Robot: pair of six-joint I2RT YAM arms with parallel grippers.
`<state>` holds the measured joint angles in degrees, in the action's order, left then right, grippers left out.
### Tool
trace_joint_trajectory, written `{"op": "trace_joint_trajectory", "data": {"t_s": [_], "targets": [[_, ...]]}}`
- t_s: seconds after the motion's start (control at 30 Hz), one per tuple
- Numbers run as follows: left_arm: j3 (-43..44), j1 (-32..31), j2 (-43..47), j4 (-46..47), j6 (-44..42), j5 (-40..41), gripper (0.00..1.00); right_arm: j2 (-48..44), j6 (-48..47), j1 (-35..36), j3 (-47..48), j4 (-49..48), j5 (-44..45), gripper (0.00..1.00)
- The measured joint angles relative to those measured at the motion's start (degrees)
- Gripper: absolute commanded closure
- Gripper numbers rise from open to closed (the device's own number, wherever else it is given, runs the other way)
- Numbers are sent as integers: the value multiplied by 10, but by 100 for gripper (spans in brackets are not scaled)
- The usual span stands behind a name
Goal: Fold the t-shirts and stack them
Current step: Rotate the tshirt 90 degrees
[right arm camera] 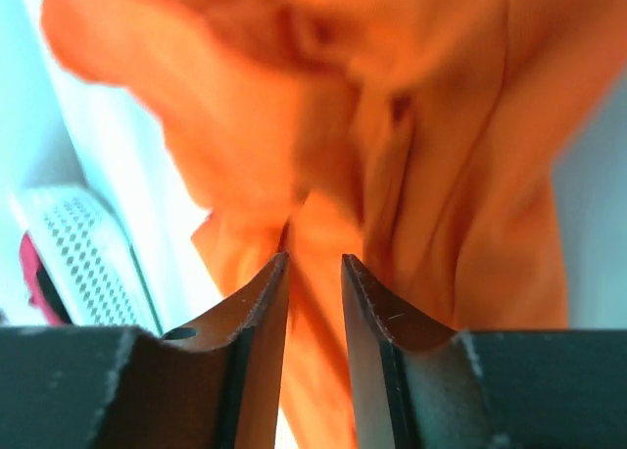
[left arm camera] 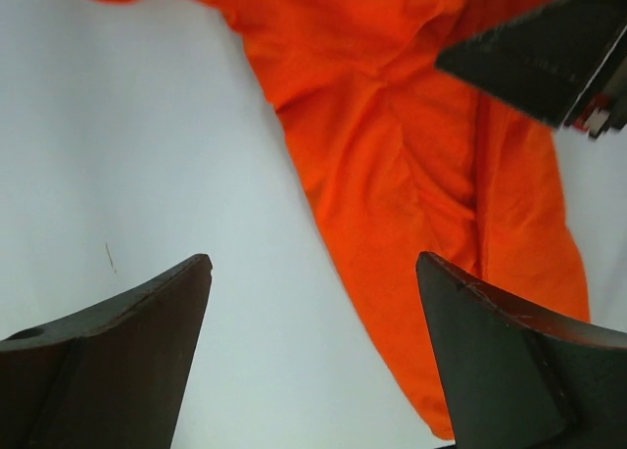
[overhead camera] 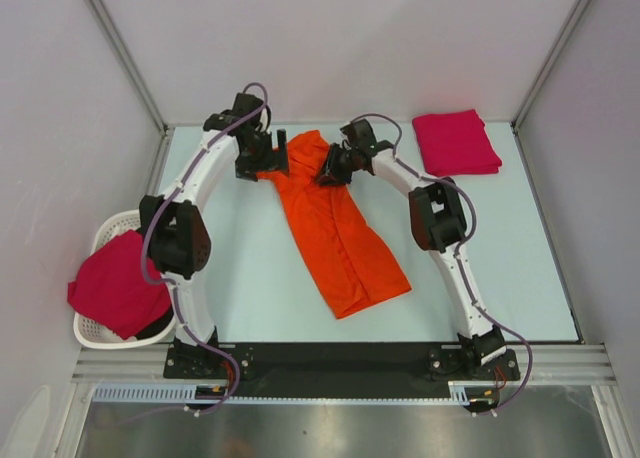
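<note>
From the top camera, the orange t-shirt [overhead camera: 340, 228] lies rumpled in a long strip on the pale table [overhead camera: 250, 288], running from the far middle slantwise toward the near right. My left gripper [overhead camera: 275, 158] sits at the strip's far left corner and my right gripper [overhead camera: 327, 168] at its far right edge. The two are close together with the cloth's top end between them, and from up here I cannot tell how wide either pair of fingers stands. A folded crimson t-shirt [overhead camera: 456, 143] rests in the far right corner of the table, well apart from the orange one. Another crimson t-shirt [overhead camera: 115, 283] is heaped over the white basket [overhead camera: 95, 333] beside the table's left edge. Through my left wrist camera, my left gripper [left arm camera: 313, 263] has its fingers spread wide, with only bare table [left arm camera: 137, 125] and the edge of the orange t-shirt [left arm camera: 392, 174] showing between them. The shirt fans down from the top of that view, and a dark finger [left arm camera: 549, 57] of my right gripper pokes in at the top right, over the cloth. Through my right wrist camera, my right gripper [right arm camera: 314, 260] has its fingers parted by only a narrow slit, and the orange t-shirt [right arm camera: 441, 174], blurred, fills the view beyond the tips. The white basket [right arm camera: 83, 253] shows at the left, with a sliver of crimson at its edge.
</note>
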<state>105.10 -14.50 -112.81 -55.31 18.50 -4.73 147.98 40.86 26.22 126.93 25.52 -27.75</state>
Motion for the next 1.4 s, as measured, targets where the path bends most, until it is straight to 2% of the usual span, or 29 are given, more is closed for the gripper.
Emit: {"op": "trace_joint_trajectory", "data": {"t_s": [0.03, 0.07, 0.1, 0.13, 0.27, 0.47, 0.63, 0.8, 0.9, 1.0, 1.17, 1.27, 1.4], "targets": [[15, 0, -2, 0, 0, 1, 17, -15, -9, -1, -13, 7, -6, 74], [31, 0, -4, 1, 1, 0, 28, -30, -21, -3, -23, 15, -10, 86], [50, 0, -8, 1, 1, 0, 72, -51, -35, -5, -33, 33, -17, 99], [69, 0, -13, 1, 2, -2, 99, -71, -50, -7, -36, 55, -20, 100], [122, 0, -45, 8, 4, -7, 100, -168, -110, -9, -57, 132, -21, 100], [133, 2, -121, 5, 6, -14, 100, -356, -169, -14, -190, 204, -17, 100], [134, 7, -180, 0, 10, -22, 100, -412, -209, -13, -254, 275, 25, 100], [131, 9, -179, 3, 12, -50, 100, -415, -226, -11, -319, 327, 71, 100], [91, -5, -149, 12, 9, -52, 100, -412, -231, -8, -334, 340, 91, 100], [40, -43, -112, 12, 3, -45, 100, -395, -237, 1, -335, 342, 105, 100], [-74, -147, -46, 14, -5, -24, 100, -348, -241, 17, -335, 330, 125, 100], [-129, -168, -19, 15, -5, -14, 100, -309, -242, 21, -311, 317, 133, 100], [-150, -146, -2, 16, -5, 13, 100, -223, -250, 21, -203, 297, 151, 100]]}}
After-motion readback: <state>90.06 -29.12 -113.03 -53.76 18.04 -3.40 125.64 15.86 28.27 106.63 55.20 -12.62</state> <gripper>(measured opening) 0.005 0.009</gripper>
